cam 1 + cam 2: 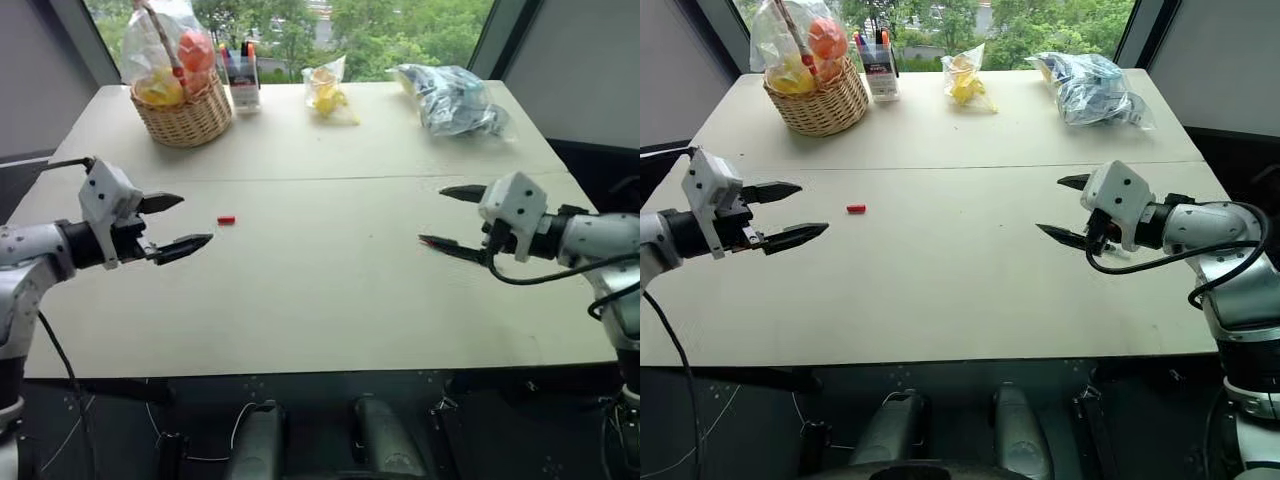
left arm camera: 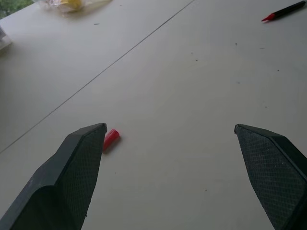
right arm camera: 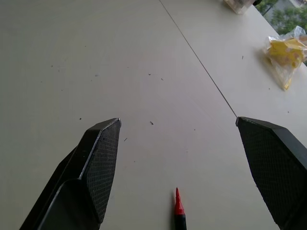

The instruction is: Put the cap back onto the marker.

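With both the left gripper point(image 1: 186, 222) and right gripper point(image 1: 441, 215) wide and empty, the cap point(image 1: 226, 219), left of centre, looks light, rigid and slippery, so pinch its sides; grip the marker point(image 2: 285, 10) mid-body.

Two head eyes look down over the whole table point(image 1: 330, 290); each wrist camera skims it closely, facing inward.

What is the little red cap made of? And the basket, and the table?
The cap looks like smooth red plastic, evenly coloured. The basket seems woven from tan wicker or straw; its crisscrossed strands show. The table looks like a pale, matte board, maybe laminate or painted wood; I can't tell which.
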Robot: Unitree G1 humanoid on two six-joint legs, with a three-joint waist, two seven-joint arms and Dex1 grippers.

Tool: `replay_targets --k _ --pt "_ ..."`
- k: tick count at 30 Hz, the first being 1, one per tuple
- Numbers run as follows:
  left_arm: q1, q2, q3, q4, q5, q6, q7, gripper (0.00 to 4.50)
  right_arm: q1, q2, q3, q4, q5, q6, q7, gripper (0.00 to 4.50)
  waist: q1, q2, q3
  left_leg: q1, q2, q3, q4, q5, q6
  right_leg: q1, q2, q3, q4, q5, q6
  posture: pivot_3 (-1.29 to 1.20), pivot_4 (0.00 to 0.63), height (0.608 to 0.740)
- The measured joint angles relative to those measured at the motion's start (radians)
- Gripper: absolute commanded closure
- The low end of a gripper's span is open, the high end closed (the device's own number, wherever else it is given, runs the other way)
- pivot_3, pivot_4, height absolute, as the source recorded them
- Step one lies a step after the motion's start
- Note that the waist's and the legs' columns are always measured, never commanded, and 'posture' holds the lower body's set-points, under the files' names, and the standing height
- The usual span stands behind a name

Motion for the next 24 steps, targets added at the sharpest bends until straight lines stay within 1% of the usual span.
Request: replay_targets --k 7,13,20,24 --pt "-0.002 0.005 0.000 0.021 0.001 -0.001 -0.024 0.04 -0.043 0.002 0.004 -0.006 -0.001 0.015 0.010 0.52 0.002 0.000 0.000 0.000 0.000 0.000 0.000 0.000 0.000 0.000 0.000 0.000 0.000 0.001 0.002 0.00 0.150 0.740" --pt "-0.018 0.005 -0.010 0.059 0.025 -0.040 -0.034 0.04 -0.039 0.008 0.007 -0.009 -0.002 0.016 0.009 0.52 0.002 0.000 0.000 -0.001 0.000 0.000 0.000 0.000 0.000 0.000 0.000 0.000 0.000 0.001 0.002 0.00 0.150 0.740" --pt "-0.048 -0.011 -0.056 0.162 0.077 -0.100 -0.063 0.04 -0.014 0.022 0.015 -0.032 -0.003 0.022 -0.008 0.52 0.002 0.000 0.000 -0.001 0.000 0.000 0.000 0.000 0.000 0.000 0.000 0.000 0.000 0.001 0.002 0.00 0.150 0.740" --pt "-0.106 -0.057 -0.097 0.260 0.113 -0.146 -0.073 0.04 0.010 0.030 0.026 -0.057 -0.002 0.035 -0.022 0.52 0.006 0.000 0.000 -0.001 0.000 0.000 0.001 0.000 0.000 0.000 0.000 0.000 0.000 0.002 0.003 0.00 0.150 0.740"
